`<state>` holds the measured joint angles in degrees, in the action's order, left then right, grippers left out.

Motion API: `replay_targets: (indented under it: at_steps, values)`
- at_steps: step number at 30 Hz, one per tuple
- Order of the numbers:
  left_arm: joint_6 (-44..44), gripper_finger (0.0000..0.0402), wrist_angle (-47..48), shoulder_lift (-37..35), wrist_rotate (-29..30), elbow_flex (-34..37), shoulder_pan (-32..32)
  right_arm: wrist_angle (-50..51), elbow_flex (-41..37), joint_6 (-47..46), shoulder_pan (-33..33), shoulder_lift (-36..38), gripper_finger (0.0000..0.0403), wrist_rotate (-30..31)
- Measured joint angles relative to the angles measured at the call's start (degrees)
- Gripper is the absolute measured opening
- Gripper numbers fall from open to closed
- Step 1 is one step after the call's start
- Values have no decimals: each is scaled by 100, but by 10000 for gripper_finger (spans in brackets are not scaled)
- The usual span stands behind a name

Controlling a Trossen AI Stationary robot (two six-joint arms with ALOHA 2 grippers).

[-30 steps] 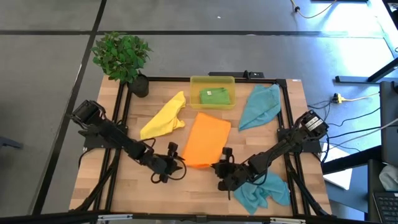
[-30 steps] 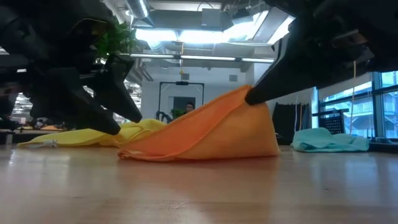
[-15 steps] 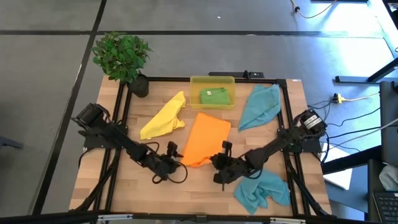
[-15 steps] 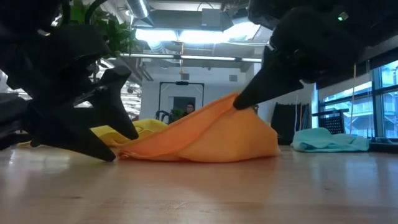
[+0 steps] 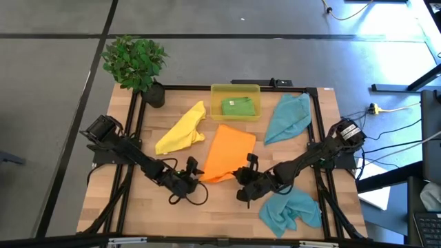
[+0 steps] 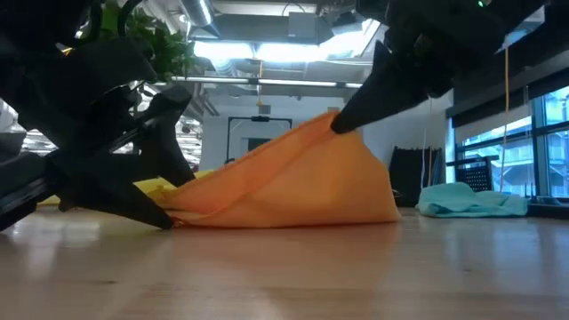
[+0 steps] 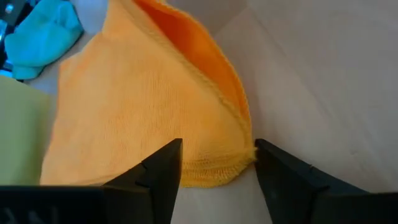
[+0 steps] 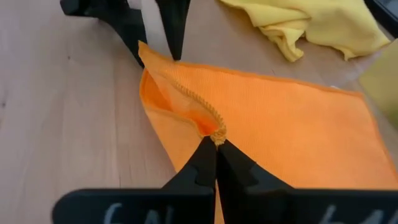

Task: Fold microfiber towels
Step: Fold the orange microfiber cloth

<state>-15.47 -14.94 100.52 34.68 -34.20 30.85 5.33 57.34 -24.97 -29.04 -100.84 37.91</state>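
Note:
An orange microfiber towel [image 5: 229,153] lies in the middle of the table with one near corner raised into a peak [image 6: 322,135]. My right gripper [image 5: 242,175] is shut on that corner. My left gripper [image 5: 198,177] is low at the towel's near left corner [image 7: 219,169], open, with one finger on each side of it. A yellow towel [image 5: 180,129] lies crumpled at the far left. A green towel [image 5: 238,107] lies folded in the yellow bin [image 5: 235,89]. One teal towel [image 5: 288,117] lies at the far right and another [image 5: 293,210] at the near right. My left gripper has its fingers [image 7: 163,167] beside the towel's near left corner; I cannot tell whether they touch it. My right gripper pinches the orange towel's hemmed corner [image 8: 217,132] between its fingertips, slanting down from the table's near right. That corner is lifted clear; the cloth slopes down from it to the table.
A potted plant [image 5: 136,63] stands at the far left corner. A black frame [image 5: 318,124] runs round the tabletop. Bare wood lies along the near edge between the two arms.
My right gripper has carried the orange towel's corner up and toward the table's far side, so the peak stands higher and the near edge is drawn in. My left gripper has sunk to the table and rolled at the towel's near left corner.

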Motion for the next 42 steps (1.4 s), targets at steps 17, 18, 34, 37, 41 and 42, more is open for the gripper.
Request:
replay_targets:
  at_steps: [17, 18, 34, 37, 41, 42]
  values:
    - [-116, 7, -158, 33, -127, -106, 27, 184, 2, -2, 0, 79, 2, -49]
    - [-76, 6, -136, 38, -118, -181, 44, 218, 2, 14, 0, 79, 3, -135]
    - [2272, 0, 1603, 58, -1247, -1823, 807, 195, 0, -247, -854, 4, 2, -1706]
    - [2416, 0, 1587, 47, -1383, -2026, 959, 124, 0, -330, -1036, -22, 2, -1825]
    - [2262, 0, 1744, 44, -1229, -2261, 1000, 99, 0, -338, -1112, 11, 2, -1385]
    - [2217, 0, 1893, 43, -1225, -2331, 969, 97, 0, -345, -1098, 33, 2, -1317]
